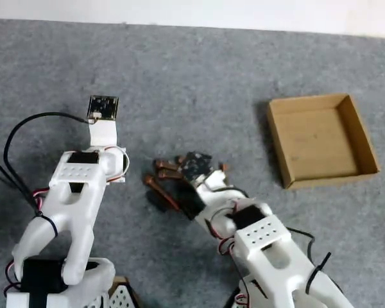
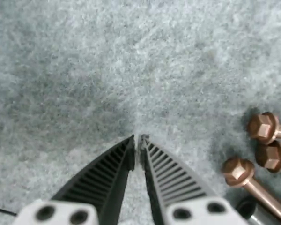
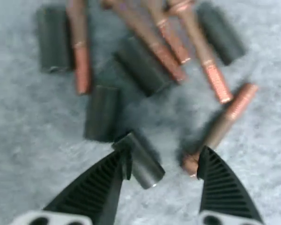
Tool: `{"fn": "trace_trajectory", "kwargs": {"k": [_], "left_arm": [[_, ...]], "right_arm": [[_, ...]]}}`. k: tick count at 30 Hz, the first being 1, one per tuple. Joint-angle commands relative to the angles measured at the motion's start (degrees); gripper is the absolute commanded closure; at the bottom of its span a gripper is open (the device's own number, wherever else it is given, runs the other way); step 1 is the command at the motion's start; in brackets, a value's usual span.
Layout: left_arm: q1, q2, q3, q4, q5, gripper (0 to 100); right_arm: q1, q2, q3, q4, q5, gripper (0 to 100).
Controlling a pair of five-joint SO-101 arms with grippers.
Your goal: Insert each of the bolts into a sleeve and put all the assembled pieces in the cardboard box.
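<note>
— Left gripper (image 2: 136, 143) first: what state is it in?
— Clenched on nothing. Its two ribbed black fingers (image 2: 107, 176) meet at the tips over bare grey mat (image 2: 131, 56). Three copper-coloured bolts (image 2: 239, 169) lie near it on the mat, hex heads showing.
— And the right gripper (image 3: 165, 161)?
— Spread wide, low over the pile (image 1: 162, 187). A dark sleeve (image 3: 144, 164) lies between the jaws with one end touching one finger. A bolt (image 3: 225, 119) has its head just beside the other finger. Neither is gripped.
— Where is the rest of the hardware?
— Just past those fingertips. Several more sleeves and bolts lie flat on the mat, some touching or crossing. Every bolt I can make out lies loose beside the sleeves.
— The box?
— The cardboard box (image 1: 277, 144) sits open-topped on the mat toward the right edge of the high view. It is well apart from the pile, off to the side of the right arm (image 1: 263, 237).
— Surface and room?
— Mottled, felt-like grey mat covers the whole table. A pale strip (image 1: 244, 11) runs along its far edge; wall or floor, I can't tell. A black cable (image 1: 25, 128) loops off the left arm (image 1: 77, 192).
</note>
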Motion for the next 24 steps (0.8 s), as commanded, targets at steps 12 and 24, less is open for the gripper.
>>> {"fn": "trace_trajectory", "kwargs": {"k": [12,24], "left_arm": [[-0.6,-0.2,-2.4,-0.9,0.4,96],[-0.6,-0.2,-2.4,-0.9,0.4,96]], "right_arm": [[-5.1,1.4,-0.1,1.5,3.7,77.9],[-5.1,1.5,0.4,1.4,4.0,77.9]]}}
